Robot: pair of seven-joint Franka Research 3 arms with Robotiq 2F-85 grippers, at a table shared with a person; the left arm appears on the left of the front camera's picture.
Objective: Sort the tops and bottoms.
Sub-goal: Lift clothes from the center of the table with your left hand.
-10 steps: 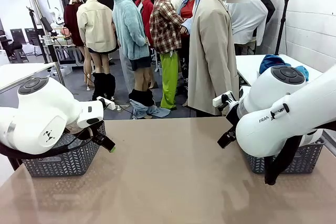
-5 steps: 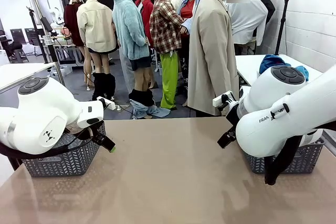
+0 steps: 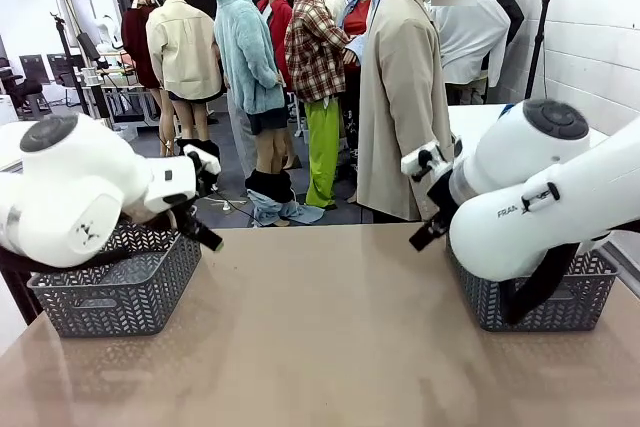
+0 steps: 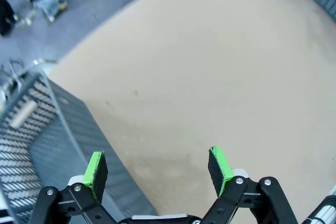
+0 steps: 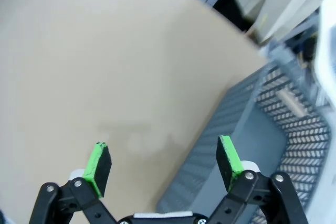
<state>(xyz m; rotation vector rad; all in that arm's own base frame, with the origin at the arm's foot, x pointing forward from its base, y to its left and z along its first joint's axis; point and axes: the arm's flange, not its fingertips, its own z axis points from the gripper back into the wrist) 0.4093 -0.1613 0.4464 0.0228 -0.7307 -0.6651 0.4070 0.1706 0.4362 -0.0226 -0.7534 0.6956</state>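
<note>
Found left gripper (image 4: 157, 166) spread wide, empty, above the table (image 4: 210, 66) beside its left-end basket (image 4: 52, 124); found right gripper (image 5: 164, 161) equally wide, empty, above the table's right-end basket (image 5: 231, 124) rim.

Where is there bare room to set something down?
The tan tabletop between the left basket and right basket is bare. Both sides are crowded: the left arm and right arm hang over the baskets.

The table (image 3: 330, 347) is tan, the zigzag-mesh baskets (image 3: 120, 292) dark grey, the arms (image 3: 70, 207) white.
</note>
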